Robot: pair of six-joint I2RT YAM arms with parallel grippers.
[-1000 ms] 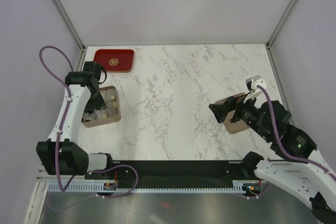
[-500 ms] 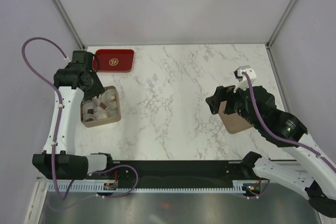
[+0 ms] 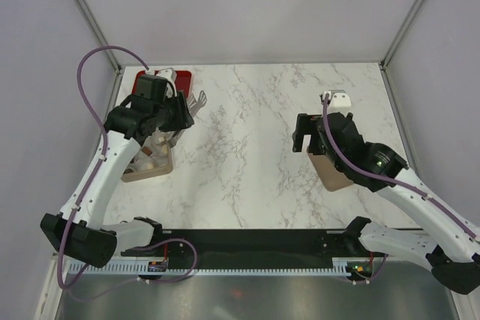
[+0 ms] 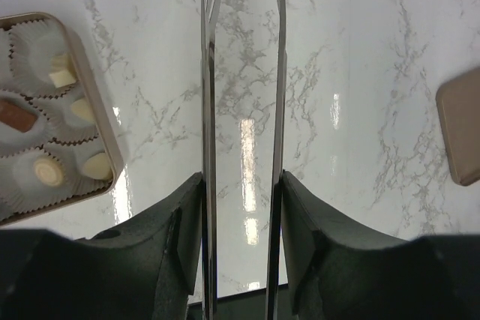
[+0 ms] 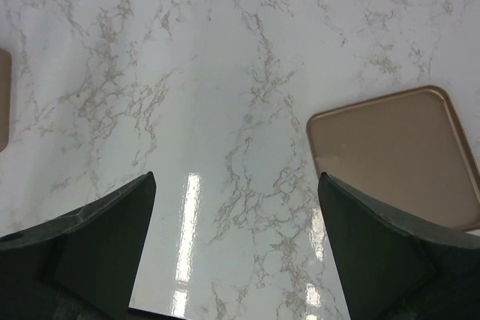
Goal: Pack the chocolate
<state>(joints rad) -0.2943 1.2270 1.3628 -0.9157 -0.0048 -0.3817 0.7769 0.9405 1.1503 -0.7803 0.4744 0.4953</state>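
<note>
The chocolate [image 4: 62, 73] lies in white paper cups inside a tan box [image 4: 101, 136] at the left: cream, tan and one brown piece [image 4: 16, 116]. In the top view my left arm partly covers the box [image 3: 150, 168]. My left gripper [image 4: 241, 185] is shut on metal tongs [image 4: 210, 73], whose two blades stand apart with nothing between them, over bare marble to the right of the box. The tongs [image 3: 197, 100] point toward the far side. My right gripper [image 5: 236, 185] hangs open and empty above the marble, left of the tan box lid [image 5: 390, 155].
A red tray [image 3: 176, 77] lies at the far left corner, partly hidden by my left arm. The tan lid [image 3: 335, 171] rests on the marble table [image 3: 247, 148] at the right, half under my right arm. Metal frame posts stand at both far corners.
My left gripper rose out of the box and swung right and toward the far side with the tongs. My right gripper came down a little beside the lid.
</note>
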